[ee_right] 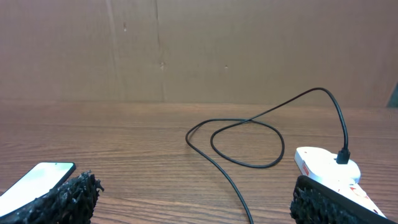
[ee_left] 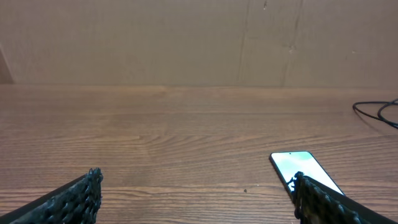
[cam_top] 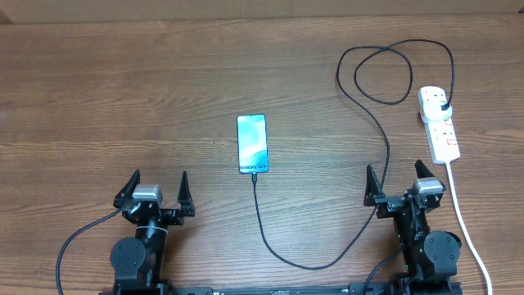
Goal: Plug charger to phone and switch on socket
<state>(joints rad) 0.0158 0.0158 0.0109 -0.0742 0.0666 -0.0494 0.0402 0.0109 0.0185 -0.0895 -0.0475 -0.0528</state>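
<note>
Charger [cam_top: 256, 201] appears seated in the phone [cam_top: 252, 144] at the middle of the worktop [cam_top: 123, 82] and in the socket [cam_top: 440, 123] far right; left hand [cam_top: 160, 175] and right hand [cam_top: 395, 168] stand wide and empty, and a reach to switch it on could snag the slack loop, unseating the tip.

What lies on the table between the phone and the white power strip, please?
Only a stretch of the black charger cable runs between the phone and the power strip; the overhead view shows it.
</note>
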